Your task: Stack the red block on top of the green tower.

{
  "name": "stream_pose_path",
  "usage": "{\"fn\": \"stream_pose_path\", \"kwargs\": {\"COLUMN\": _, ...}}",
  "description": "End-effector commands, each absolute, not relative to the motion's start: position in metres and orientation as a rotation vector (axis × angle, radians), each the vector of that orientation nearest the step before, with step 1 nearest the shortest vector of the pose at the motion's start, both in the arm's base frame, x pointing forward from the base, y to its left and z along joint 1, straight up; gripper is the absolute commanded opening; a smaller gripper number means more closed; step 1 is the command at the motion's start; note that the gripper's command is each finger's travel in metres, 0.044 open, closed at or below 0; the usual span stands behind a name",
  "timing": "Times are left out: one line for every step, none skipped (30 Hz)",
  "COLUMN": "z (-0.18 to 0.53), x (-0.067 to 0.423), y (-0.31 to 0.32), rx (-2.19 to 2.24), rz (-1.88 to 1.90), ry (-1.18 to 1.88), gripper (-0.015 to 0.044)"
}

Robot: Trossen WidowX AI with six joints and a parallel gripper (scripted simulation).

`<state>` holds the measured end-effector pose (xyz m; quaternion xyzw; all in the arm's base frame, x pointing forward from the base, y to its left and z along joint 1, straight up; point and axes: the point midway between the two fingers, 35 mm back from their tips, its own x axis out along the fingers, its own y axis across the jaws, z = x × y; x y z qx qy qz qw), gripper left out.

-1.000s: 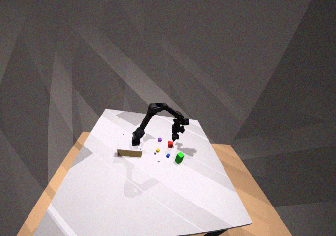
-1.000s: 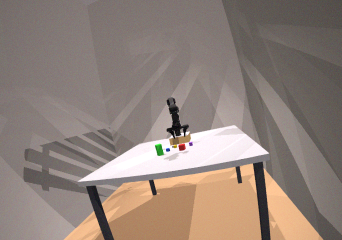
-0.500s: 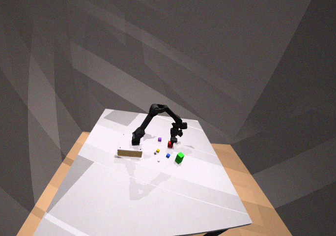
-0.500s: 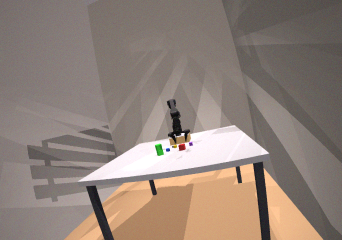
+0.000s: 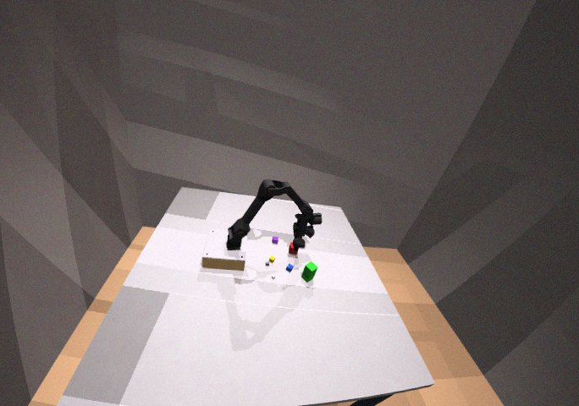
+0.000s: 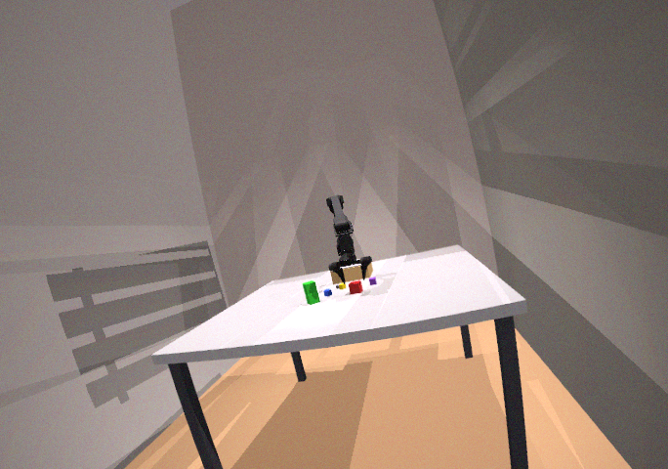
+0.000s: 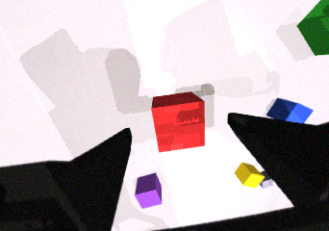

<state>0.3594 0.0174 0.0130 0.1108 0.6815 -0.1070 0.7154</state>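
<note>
While jaws gape unladen | red block (image 7: 179, 121) between fingertips, sides untouched | green tower (image 7: 327, 28) well apart

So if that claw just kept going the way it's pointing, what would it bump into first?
Most likely the red block. The open gripper points down at it, with the block centred between the two fingers, so the fingers may pass either side of it and reach the table. Depth is hard to judge.

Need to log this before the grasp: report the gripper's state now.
Gripper: open, holding nothing; its fingers straddle the red block without gripping it.
</note>
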Motion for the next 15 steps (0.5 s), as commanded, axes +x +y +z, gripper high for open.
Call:
{"fn": "stream_pose_path", "kwargs": {"z": -0.001, "x": 0.357, "y": 0.018, "rx": 0.251, "rz": -0.241, "ry": 1.528, "gripper": 0.0440}}
{"fn": "stream_pose_path", "kwargs": {"z": -0.002, "x": 0.357, "y": 0.018, "rx": 0.251, "rz": -0.241, "ry": 1.528, "gripper": 0.0440}}
{"fn": "stream_pose_path", "kwargs": {"z": -0.004, "x": 0.357, "y": 0.018, "rx": 0.251, "rz": -0.241, "ry": 1.528, "gripper": 0.0440}}
{"fn": "stream_pose_path", "kwargs": {"z": -0.005, "x": 0.357, "y": 0.018, "rx": 0.251, "rz": -0.241, "ry": 1.528, "gripper": 0.0440}}
{"fn": "stream_pose_path", "kwargs": {"z": -0.007, "x": 0.357, "y": 0.018, "rx": 0.251, "rz": -0.241, "ry": 1.528, "gripper": 0.0440}}
{"fn": "stream_pose_path", "kwargs": {"z": -0.009, "x": 0.357, "y": 0.018, "rx": 0.251, "rz": -0.241, "ry": 1.528, "gripper": 0.0440}}
{"fn": "stream_pose_path", "kwargs": {"z": -0.010, "x": 0.357, "y": 0.018, "rx": 0.251, "rz": -0.241, "ry": 1.528, "gripper": 0.0440}}
{"fn": "stream_pose_path", "kwargs": {"z": -0.012, "x": 0.357, "y": 0.018, "rx": 0.251, "rz": -0.241, "ry": 1.528, "gripper": 0.0440}}
{"fn": "stream_pose_path", "kwargs": {"z": -0.013, "x": 0.357, "y": 0.018, "rx": 0.251, "rz": -0.241, "ry": 1.528, "gripper": 0.0440}}
{"fn": "stream_pose_path", "kwargs": {"z": -0.015, "x": 0.357, "y": 0.018, "rx": 0.251, "rz": -0.241, "ry": 1.528, "gripper": 0.0440}}
{"fn": "stream_pose_path", "kwargs": {"z": -0.017, "x": 0.357, "y": 0.018, "rx": 0.251, "rz": -0.241, "ry": 1.528, "gripper": 0.0440}}
{"fn": "stream_pose_path", "kwargs": {"z": -0.018, "x": 0.357, "y": 0.018, "rx": 0.251, "rz": -0.241, "ry": 1.528, "gripper": 0.0440}}
{"fn": "stream_pose_path", "kwargs": {"z": -0.020, "x": 0.357, "y": 0.018, "rx": 0.251, "rz": -0.241, "ry": 1.528, "gripper": 0.0440}}
{"fn": "stream_pose_path", "kwargs": {"z": -0.021, "x": 0.357, "y": 0.018, "rx": 0.251, "rz": -0.241, "ry": 1.528, "gripper": 0.0440}}
{"fn": "stream_pose_path", "kwargs": {"z": -0.023, "x": 0.356, "y": 0.018, "rx": 0.251, "rz": -0.241, "ry": 1.528, "gripper": 0.0440}}
